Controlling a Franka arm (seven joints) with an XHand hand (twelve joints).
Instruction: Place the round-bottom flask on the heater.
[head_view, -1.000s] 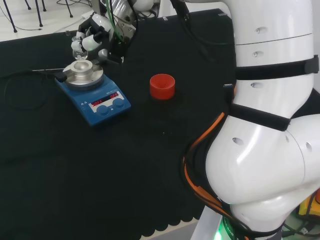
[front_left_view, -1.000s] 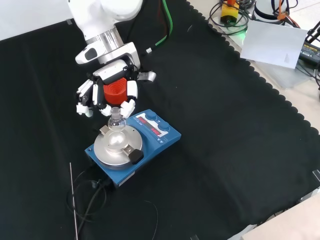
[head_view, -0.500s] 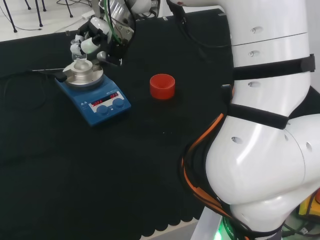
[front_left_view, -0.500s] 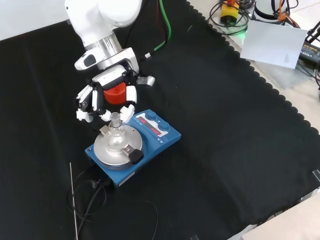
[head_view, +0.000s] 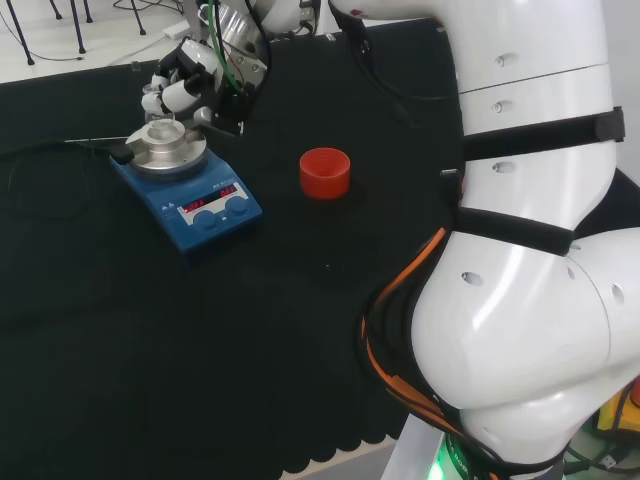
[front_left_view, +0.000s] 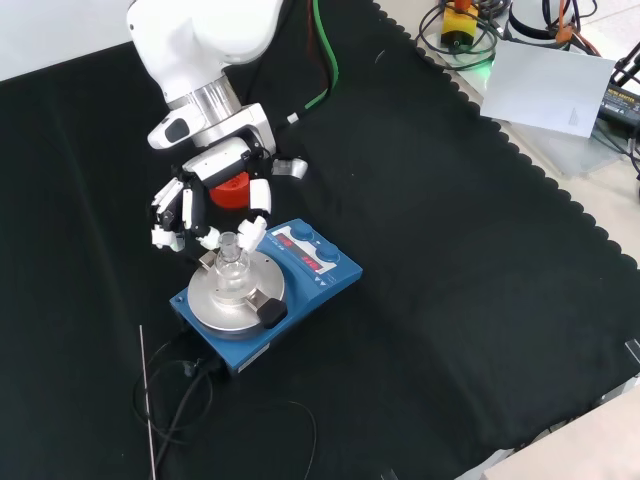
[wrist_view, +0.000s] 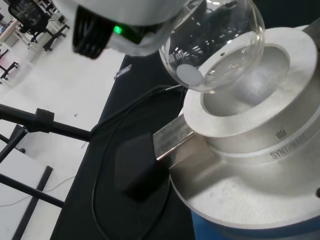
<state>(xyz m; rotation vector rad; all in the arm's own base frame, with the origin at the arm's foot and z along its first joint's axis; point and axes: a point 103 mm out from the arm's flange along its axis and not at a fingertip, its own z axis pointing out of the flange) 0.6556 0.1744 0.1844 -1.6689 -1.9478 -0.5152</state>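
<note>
The hand (front_left_view: 215, 200) pinches the round-bottom flask (front_left_view: 231, 268) by its neck over the heater (front_left_view: 262, 290)'s bowl; released off-centre, it could tip.

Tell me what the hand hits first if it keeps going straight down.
Likely the heater's metal bowl: the flask held in the hand hangs right over it and would probably touch there first.

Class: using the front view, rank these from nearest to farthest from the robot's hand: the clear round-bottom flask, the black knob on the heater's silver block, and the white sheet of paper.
From the hand, in the front view:
1. Clear round-bottom flask: its neck sits between the fingertips, just below the palm.
2. Black knob: at the silver block's lower right edge, beyond the flask.
3. White sheet of paper: off the cloth at the view's upper right.
</note>
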